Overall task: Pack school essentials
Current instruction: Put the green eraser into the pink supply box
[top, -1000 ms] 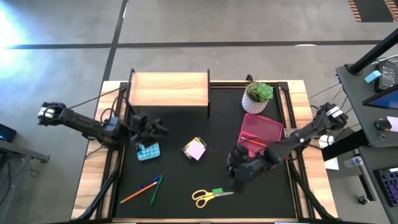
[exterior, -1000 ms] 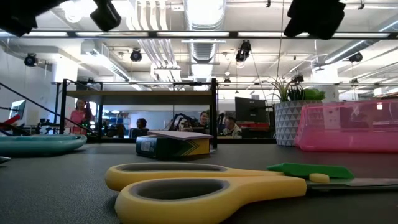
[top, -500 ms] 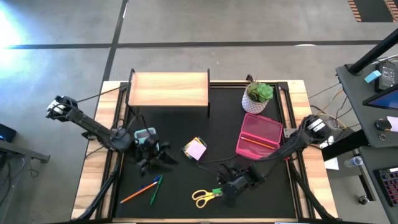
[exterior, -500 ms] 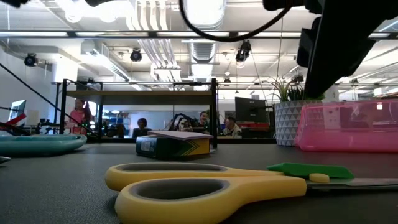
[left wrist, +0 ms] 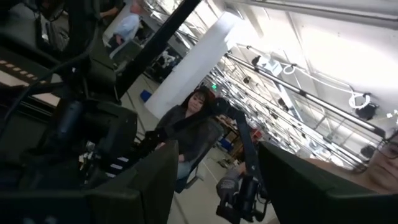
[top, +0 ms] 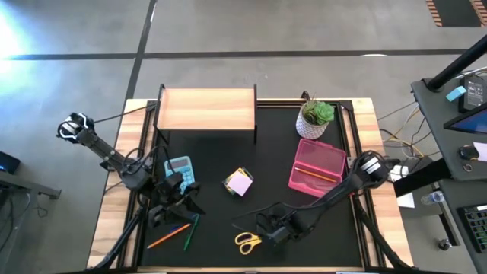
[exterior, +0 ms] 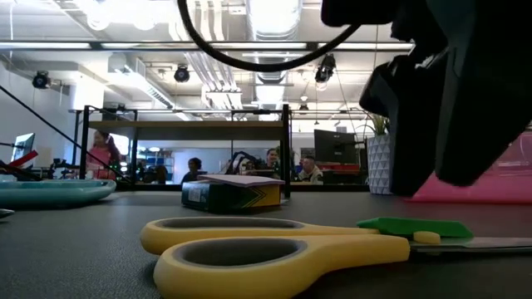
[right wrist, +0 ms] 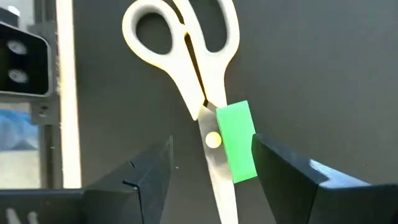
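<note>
The yellow-handled scissors (top: 247, 242) lie flat near the table's near edge, with the small green eraser (right wrist: 236, 140) against their blade by the pivot. My right gripper (right wrist: 211, 158) is open and low over them; its fingers stand on either side of blade and eraser without touching. It looms large in the low view (exterior: 449, 91). My left gripper (top: 171, 205) is open, just beyond the orange pencil and the blue and green pens (top: 179, 230), which lie on the mat. The yellow-pink sticky-note block (top: 239, 183) sits mid-table.
An open pink case (top: 318, 166) with an orange pencil inside lies to the right, and the potted plant (top: 314, 116) stands behind it. A wooden shelf (top: 205, 109) stands at the far edge. A blue calculator (top: 179, 169) lies on the left. People sit in the room behind.
My right gripper has moved from beside the pink case toward the near edge and the left, and has come down over the scissors and eraser. My left gripper has swung from beside the calculator toward the near edge, ending just beyond the pens.
</note>
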